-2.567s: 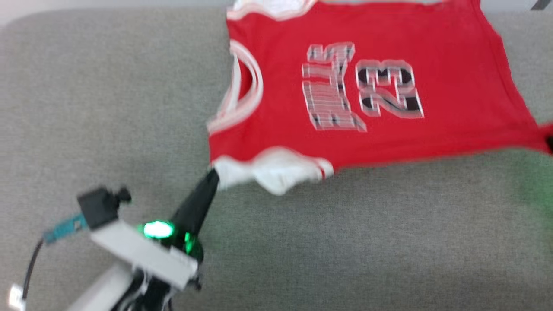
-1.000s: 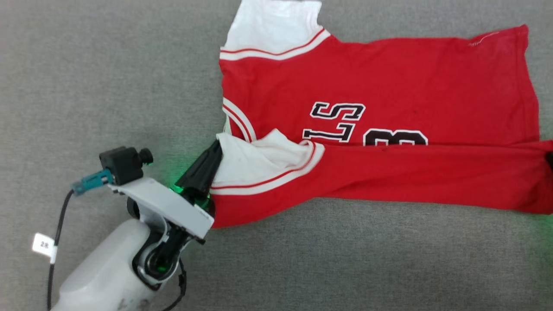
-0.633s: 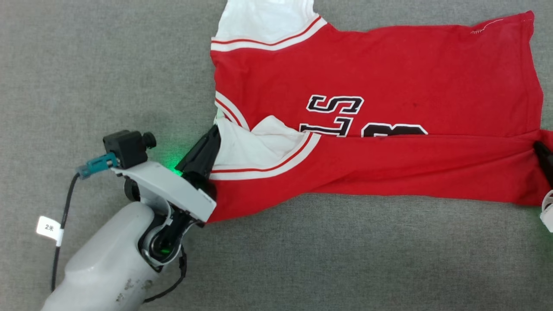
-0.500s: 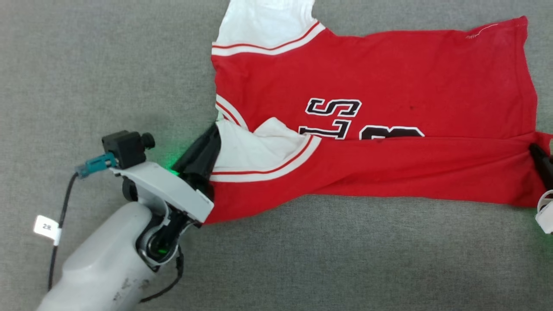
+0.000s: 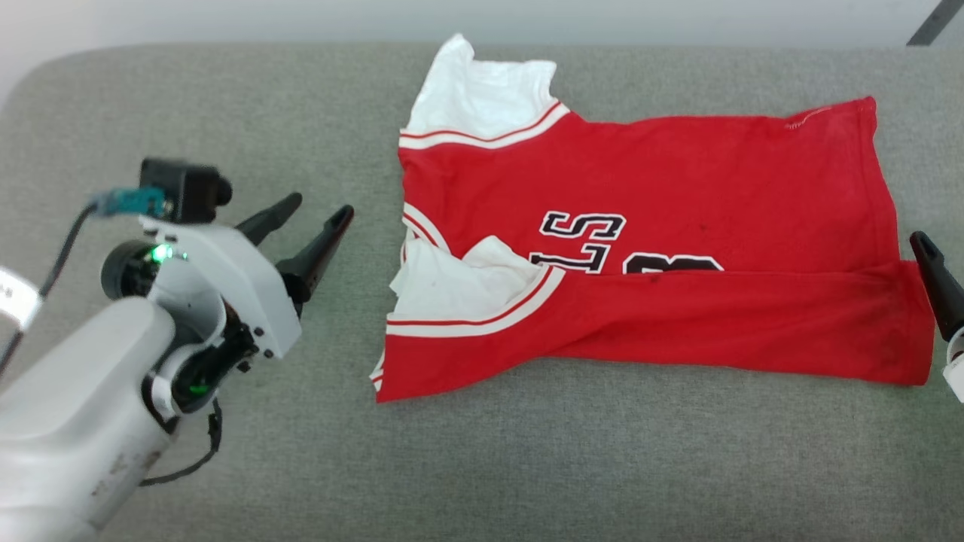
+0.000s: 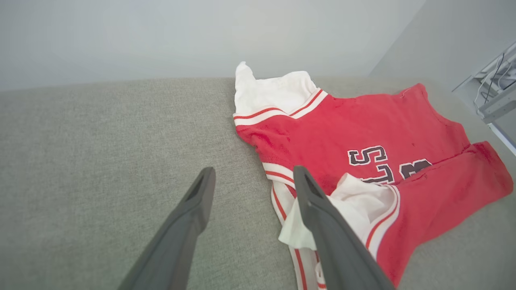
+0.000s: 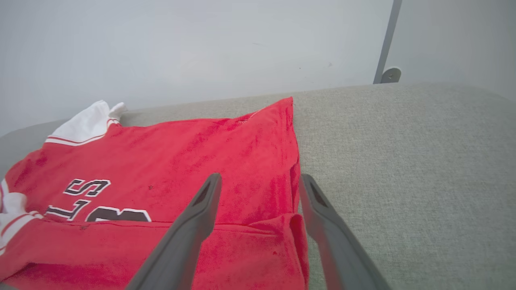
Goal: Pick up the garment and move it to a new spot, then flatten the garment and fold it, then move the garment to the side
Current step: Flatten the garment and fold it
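Looking down from the head, you see the red soft-fabric shirt with white sleeves and striped trim lying on the grey fabric cushion. Its near edge is folded up over the chest. Your left pincer stands wide and empty just left of the collar, apart from the cloth. One finger of the right pincer shows beside the hem. The white cable tag is too blurred to read.

From the left wrist, the left pincer gapes wide, one finger crossing in front of the folded white sleeve. The black white-outlined lettering shows an S and an L turned sideways, and a numeral is half hidden under the fold. A white rack with cables stands at the far right.

From the right wrist, the right pincer is wide, its fingers either side of the shirt's hem corner. A grey pole stands against the wall.
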